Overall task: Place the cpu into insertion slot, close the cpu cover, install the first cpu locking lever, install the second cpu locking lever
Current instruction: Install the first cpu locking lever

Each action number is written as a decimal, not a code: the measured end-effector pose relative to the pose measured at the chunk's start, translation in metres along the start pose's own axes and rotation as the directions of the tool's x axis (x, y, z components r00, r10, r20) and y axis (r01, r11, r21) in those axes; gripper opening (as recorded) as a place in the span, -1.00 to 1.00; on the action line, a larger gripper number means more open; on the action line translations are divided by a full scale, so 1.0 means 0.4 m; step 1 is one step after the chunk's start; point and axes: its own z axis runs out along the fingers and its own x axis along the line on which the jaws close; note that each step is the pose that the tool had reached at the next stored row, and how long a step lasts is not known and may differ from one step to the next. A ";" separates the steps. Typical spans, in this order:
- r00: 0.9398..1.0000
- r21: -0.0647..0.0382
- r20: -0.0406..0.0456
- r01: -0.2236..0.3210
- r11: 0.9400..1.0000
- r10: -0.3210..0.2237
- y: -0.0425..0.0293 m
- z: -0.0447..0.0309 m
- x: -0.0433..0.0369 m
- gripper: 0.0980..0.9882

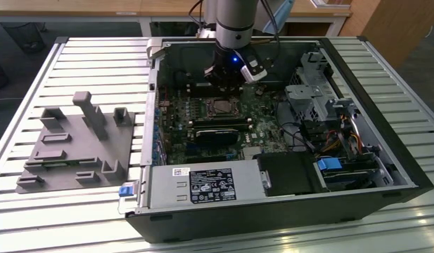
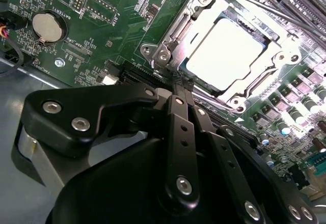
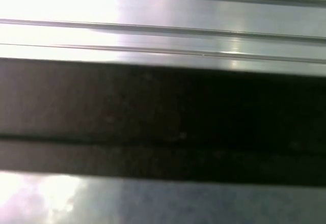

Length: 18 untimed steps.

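In the exterior view the black gripper (image 1: 224, 79) at the end of the grey arm hangs inside the open black computer case (image 1: 385, 174), just above the green circuit board (image 1: 178, 132), close beside the small square socket with a grey metal rim (image 1: 218, 107) on its far side. In the second wrist view the gripper's two black fingers (image 2: 179, 102) are pressed together with nothing between them, their tips touching or nearly touching the socket's edge. The small flat chip with a silver-grey metal top (image 2: 224, 53) lies seated in the socket — the thin grey metal frame plate (image 2: 201, 18) is down around it, its window showing the chip. A round silver coin battery (image 2: 49, 26) sits on the board well apart from the socket. On the slatted metal table (image 1: 83, 58), at the exterior view's left, stands a grey fixture tray (image 1: 76, 145)
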 end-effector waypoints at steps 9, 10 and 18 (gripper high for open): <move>1.000 0.006 0.000 0.000 1.000 0.000 0.000 0.005 -0.003 -0.98; 1.000 0.005 0.000 0.000 1.000 0.000 0.000 0.006 -0.003 -0.98; 1.000 0.005 0.000 0.000 1.000 0.000 0.000 0.010 -0.004 -0.98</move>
